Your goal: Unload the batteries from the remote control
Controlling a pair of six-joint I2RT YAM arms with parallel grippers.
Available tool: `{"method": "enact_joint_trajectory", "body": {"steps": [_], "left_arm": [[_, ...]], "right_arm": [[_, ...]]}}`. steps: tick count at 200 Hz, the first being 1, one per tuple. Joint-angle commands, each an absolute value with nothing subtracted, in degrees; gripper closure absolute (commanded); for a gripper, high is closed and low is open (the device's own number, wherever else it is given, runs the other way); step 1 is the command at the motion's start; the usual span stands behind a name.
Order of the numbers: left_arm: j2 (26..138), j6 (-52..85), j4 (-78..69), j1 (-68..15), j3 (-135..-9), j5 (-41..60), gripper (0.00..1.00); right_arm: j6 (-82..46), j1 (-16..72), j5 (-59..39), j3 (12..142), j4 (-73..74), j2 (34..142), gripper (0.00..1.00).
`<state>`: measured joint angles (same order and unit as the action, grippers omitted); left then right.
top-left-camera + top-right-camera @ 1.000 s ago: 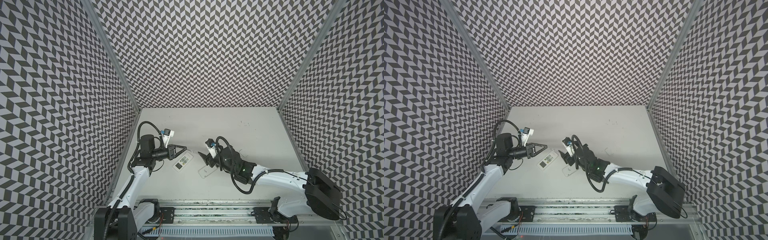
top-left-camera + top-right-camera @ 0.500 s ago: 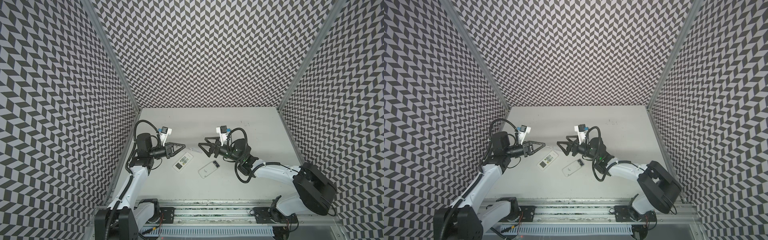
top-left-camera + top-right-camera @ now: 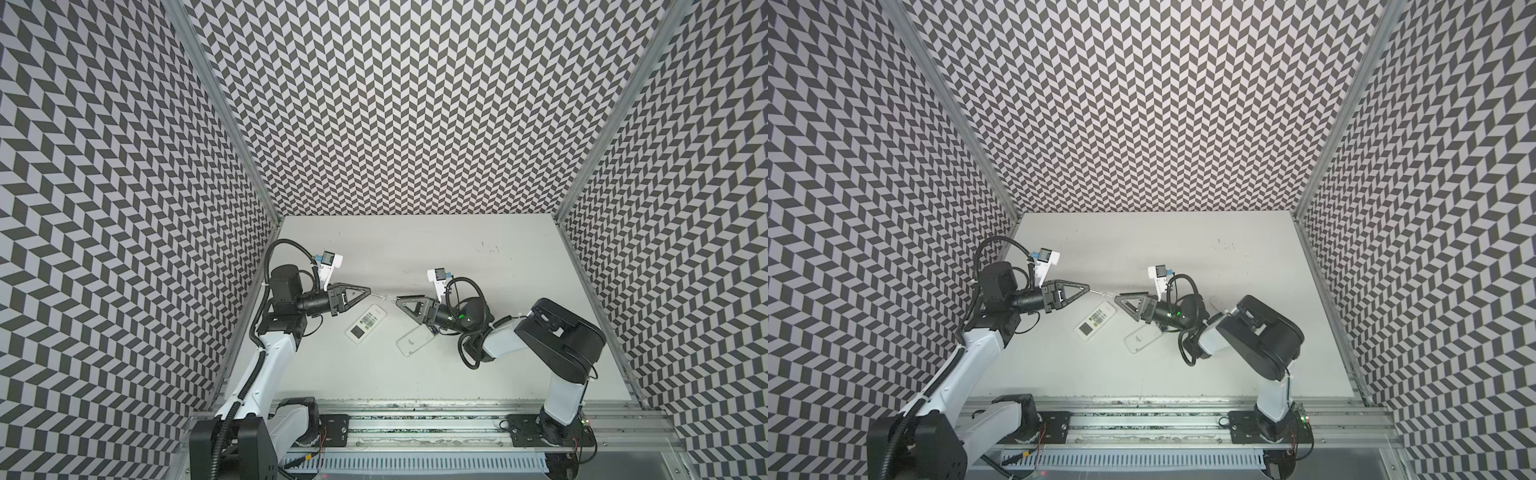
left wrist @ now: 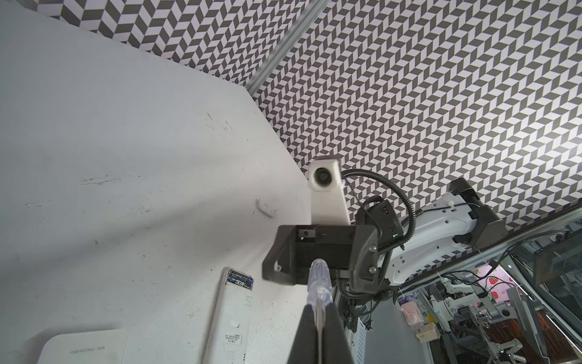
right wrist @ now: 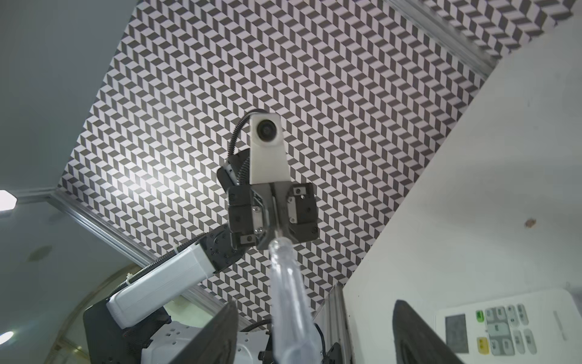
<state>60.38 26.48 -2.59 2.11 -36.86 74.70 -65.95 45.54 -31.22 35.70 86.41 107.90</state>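
Your tabletop (image 3: 415,374): matte white, scuffed; chevron-print walls (image 3: 395,104) — left fingers (image 4: 302,337) pinch the clear-handled screwdriver (image 4: 319,280), right fingers (image 5: 214,340) gape, handle between them.

The right claw (image 3: 399,300) lifted away from the face-down remote (image 3: 415,344), where it had been a second earlier. It swung up and across toward the left claw (image 3: 368,291) until the two met nearly tip to tip above the desk (image 3: 415,249). On the way its jaws spread to their widest, then drew partly in. They ended on either side of the clear handle of the screwdriver (image 5: 286,283) gripped by the left claw, not yet shut on it. The right arm folded back behind it, and the left claw edged slightly away from the middle.
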Motion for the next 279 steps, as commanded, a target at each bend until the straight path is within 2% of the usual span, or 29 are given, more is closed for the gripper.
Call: {"method": "enact_joint_trajectory", "body": {"steps": [1, 28, 56, 132, 160, 186, 203, 251, 279], "left_arm": [[59.6, 26.3, -3.8, 1.7, -37.6, 76.8, 1.0], [59.5, 24.9, -3.5, 0.9, -36.6, 75.0, 1.0], [59.9, 23.8, -2.2, 0.6, -36.3, 75.2, 1.0], [59.6, 23.6, -3.0, 0.0, -34.6, 72.8, 1.0], [59.8, 23.0, -1.8, 0.1, -34.6, 72.8, 1.0], [59.3, 23.2, -3.0, -0.2, -33.9, 72.3, 1.0], [59.3, 23.2, -2.8, -0.3, -33.8, 72.3, 1.0], [59.4, 23.0, -2.8, -0.6, -33.7, 72.0, 1.0], [59.8, 22.8, -2.1, -0.2, -34.1, 70.8, 1.0]], "right_arm": [[-71.0, 47.1, -32.9, 38.0, 107.9, 108.9, 0.27], [-68.1, 47.9, -32.3, 38.5, 106.8, 109.0, 0.29], [-71.3, 47.9, -29.7, 39.2, 107.9, 110.3, 0.39], [-69.4, 48.9, -32.0, 42.4, 107.9, 110.0, 0.48], [-70.7, 48.9, -32.1, 43.1, 108.0, 110.2, 0.57], [-69.1, 49.4, -32.4, 43.3, 107.9, 109.9, 0.6], [-69.7, 49.5, -32.5, 43.5, 107.9, 110.3, 0.67], [-68.0, 49.7, -32.5, 42.8, 107.9, 109.7, 0.77], [-66.5, 49.7, -32.3, 41.6, 107.9, 108.7, 0.91]]}}
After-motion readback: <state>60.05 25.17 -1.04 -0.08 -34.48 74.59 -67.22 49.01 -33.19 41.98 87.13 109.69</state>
